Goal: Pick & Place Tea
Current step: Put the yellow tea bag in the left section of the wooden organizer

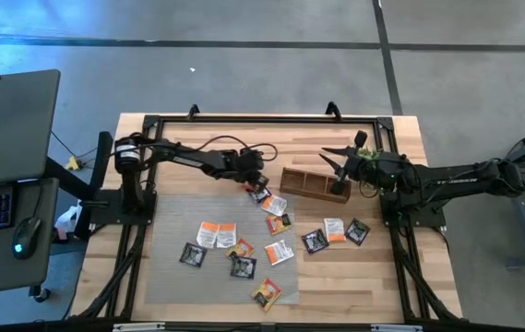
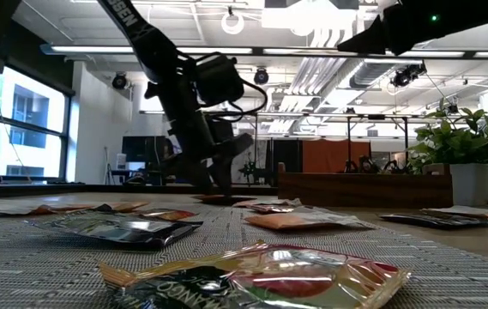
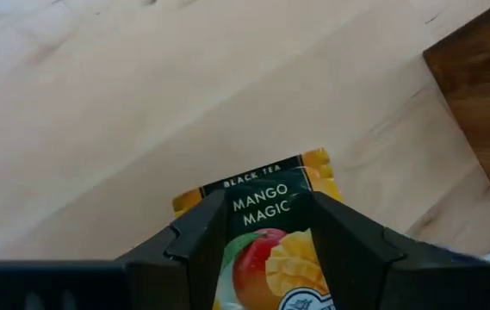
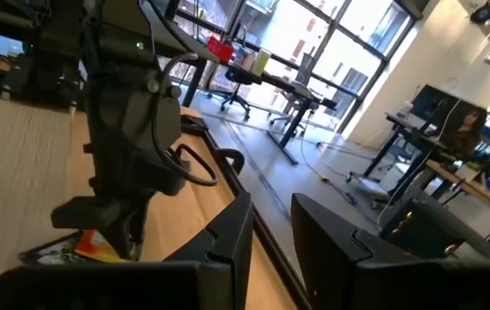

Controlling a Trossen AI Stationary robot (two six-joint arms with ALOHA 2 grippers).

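Left gripper [image 3: 266, 250] of mine straddles 1 mango tea sachet [image 3: 266, 207] on the bare wood near the wooden tray [image 1: 316, 183], jaws part open, nothing pinched. I should lower squarely, close on its edge and lift flat. My right gripper [image 1: 340, 162] waits over that tray.

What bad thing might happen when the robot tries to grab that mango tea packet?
The left gripper stands open over the mango sachet, which lies flat on bare wood, so the fingers might slide off it or just push it along. Another sachet lies right beside it, so the gripper may nudge that one or pinch both. The wooden tray is close too, and a lifted packet could bump its wall.
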